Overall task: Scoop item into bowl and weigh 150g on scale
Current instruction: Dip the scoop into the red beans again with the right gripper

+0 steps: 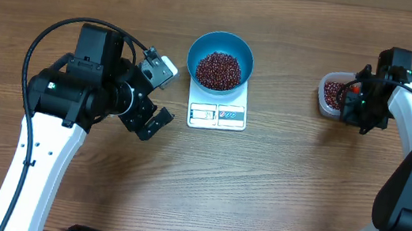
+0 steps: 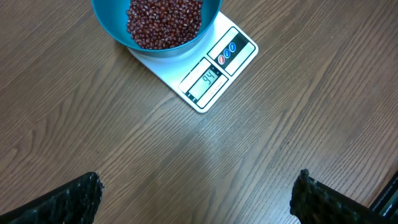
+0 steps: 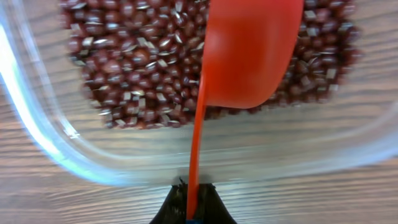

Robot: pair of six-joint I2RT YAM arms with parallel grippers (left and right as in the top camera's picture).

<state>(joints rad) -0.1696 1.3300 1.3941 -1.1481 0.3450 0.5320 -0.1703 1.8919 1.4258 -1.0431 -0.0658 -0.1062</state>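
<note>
The blue bowl (image 1: 196, 47) stands on the white scale (image 1: 218, 115) at mid-table, holding a heap of dark red beans (image 1: 219, 69). The left wrist view shows bowl (image 2: 109, 26), beans (image 2: 165, 22) and scale (image 2: 219, 67), whose display reads 94. My left gripper (image 1: 160, 93) (image 2: 196, 200) hangs open over bare wood, left of the scale, with nothing between its fingers. My right gripper (image 1: 358, 100) (image 3: 195, 190) is shut on the handle of a red scoop (image 3: 249, 56), whose cup hangs over more beans (image 3: 137, 68) inside a clear tub (image 1: 325, 92).
The clear plastic tub (image 3: 59, 152) sits at the right side of the table, its near wall just ahead of my right fingers. Both arms' white links reach in from the front corners. Bare wooden tabletop lies all around.
</note>
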